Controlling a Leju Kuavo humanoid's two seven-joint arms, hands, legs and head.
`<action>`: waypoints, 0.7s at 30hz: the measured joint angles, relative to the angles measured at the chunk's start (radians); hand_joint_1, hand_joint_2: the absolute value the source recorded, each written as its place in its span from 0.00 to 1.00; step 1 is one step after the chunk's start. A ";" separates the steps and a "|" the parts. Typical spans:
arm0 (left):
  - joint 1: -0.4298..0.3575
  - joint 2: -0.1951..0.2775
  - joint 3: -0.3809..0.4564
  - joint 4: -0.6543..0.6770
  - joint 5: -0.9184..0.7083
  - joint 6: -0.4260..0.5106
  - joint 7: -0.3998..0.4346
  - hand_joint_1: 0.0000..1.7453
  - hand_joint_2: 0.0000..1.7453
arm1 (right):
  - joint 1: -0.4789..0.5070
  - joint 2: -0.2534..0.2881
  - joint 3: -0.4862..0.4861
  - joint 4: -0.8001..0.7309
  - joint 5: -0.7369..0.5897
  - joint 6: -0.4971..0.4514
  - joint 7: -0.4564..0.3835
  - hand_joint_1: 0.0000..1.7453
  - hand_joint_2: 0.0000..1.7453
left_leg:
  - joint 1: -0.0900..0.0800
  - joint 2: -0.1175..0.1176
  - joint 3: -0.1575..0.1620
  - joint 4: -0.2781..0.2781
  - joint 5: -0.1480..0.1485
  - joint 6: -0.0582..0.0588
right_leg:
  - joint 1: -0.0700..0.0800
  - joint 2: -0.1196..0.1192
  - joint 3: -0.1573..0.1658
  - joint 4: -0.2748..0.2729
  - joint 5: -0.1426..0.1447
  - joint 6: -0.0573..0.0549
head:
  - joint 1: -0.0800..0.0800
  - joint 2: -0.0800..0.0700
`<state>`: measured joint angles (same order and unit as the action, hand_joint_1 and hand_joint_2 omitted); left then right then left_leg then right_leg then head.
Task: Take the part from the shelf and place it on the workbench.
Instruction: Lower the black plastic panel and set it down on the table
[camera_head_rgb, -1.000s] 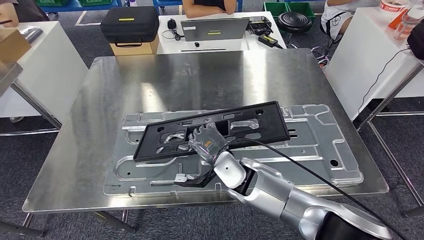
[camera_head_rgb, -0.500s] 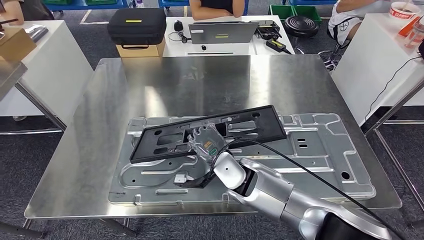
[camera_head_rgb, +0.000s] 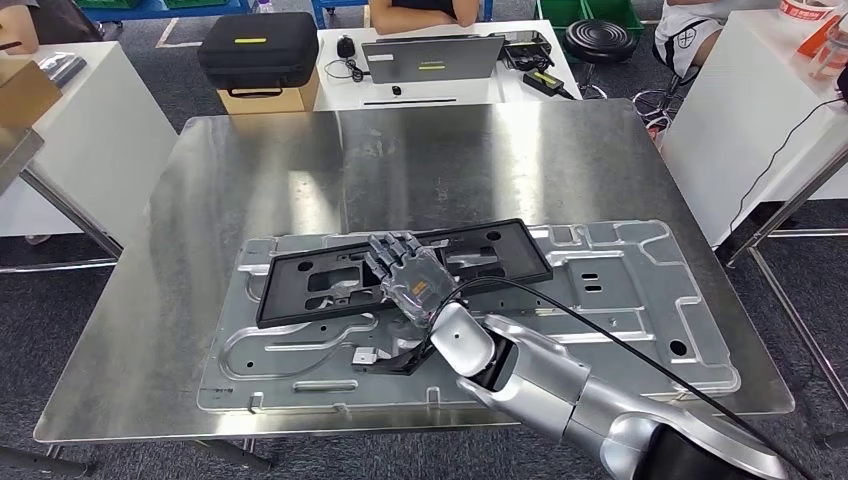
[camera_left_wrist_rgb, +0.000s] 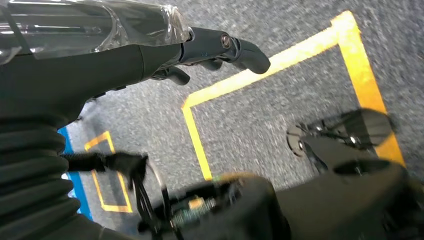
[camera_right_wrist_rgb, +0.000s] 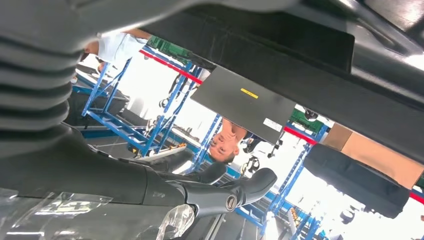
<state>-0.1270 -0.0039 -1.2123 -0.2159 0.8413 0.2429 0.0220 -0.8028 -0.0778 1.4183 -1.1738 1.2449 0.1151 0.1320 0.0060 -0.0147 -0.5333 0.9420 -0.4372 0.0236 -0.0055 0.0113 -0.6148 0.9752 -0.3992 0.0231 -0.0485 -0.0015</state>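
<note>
Head view: my right hand (camera_head_rgb: 408, 277) is on the long black part (camera_head_rgb: 400, 268), which lies across the big silver stamped panel (camera_head_rgb: 610, 290) on the steel desk (camera_head_rgb: 260, 170). My fingers sit over the part's top near its middle and I read that as a release, though the underside is hidden.

Left wrist view: my left hand (camera_left_wrist_rgb: 150, 55) hangs over grey carpet with yellow tape lines (camera_left_wrist_rgb: 280, 62), fingers loosely curled, holding nothing.

Right wrist view: the part's dark surface (camera_right_wrist_rgb: 280, 65) is right below my thumb (camera_right_wrist_rgb: 220, 195), so it's probably fully down. I have already let go, and the part rests on the panel's ribs.
</note>
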 joint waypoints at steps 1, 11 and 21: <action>0.000 -0.001 0.000 0.000 0.001 -0.005 -0.005 0.00 0.00 | 0.000 0.000 0.000 0.000 0.000 0.000 0.000 0.00 0.00 | 0.000 0.000 0.000 0.000 0.000 -0.002 | 0.000 0.000 0.000 0.000 0.000 -0.001 | 0.000 0.000; -0.002 -0.001 0.000 0.000 0.003 -0.022 -0.020 0.00 0.00 | 0.000 -0.002 0.000 0.000 -0.003 0.000 0.000 0.00 0.00 | -0.004 0.000 -0.001 0.003 -0.001 0.000 | -0.004 0.000 0.001 -0.001 0.003 -0.001 | 0.000 0.000; -0.005 -0.005 0.000 0.000 0.009 -0.026 -0.022 0.00 0.00 | -0.002 -0.006 -0.003 -0.008 -0.006 0.000 0.003 0.00 0.00 | 0.011 0.008 0.016 -0.040 0.039 0.025 | -0.005 -0.002 -0.026 0.082 -0.063 0.027 | 0.004 0.000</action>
<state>-0.1319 -0.0092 -1.2121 -0.2159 0.8508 0.2169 -0.0002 -0.8050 -0.0834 1.4151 -1.1823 1.2386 0.1148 0.1350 0.0169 -0.0068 -0.5176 0.9020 -0.3979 0.0485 -0.0102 0.0096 -0.6409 1.0575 -0.4617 0.0506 -0.0442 -0.0015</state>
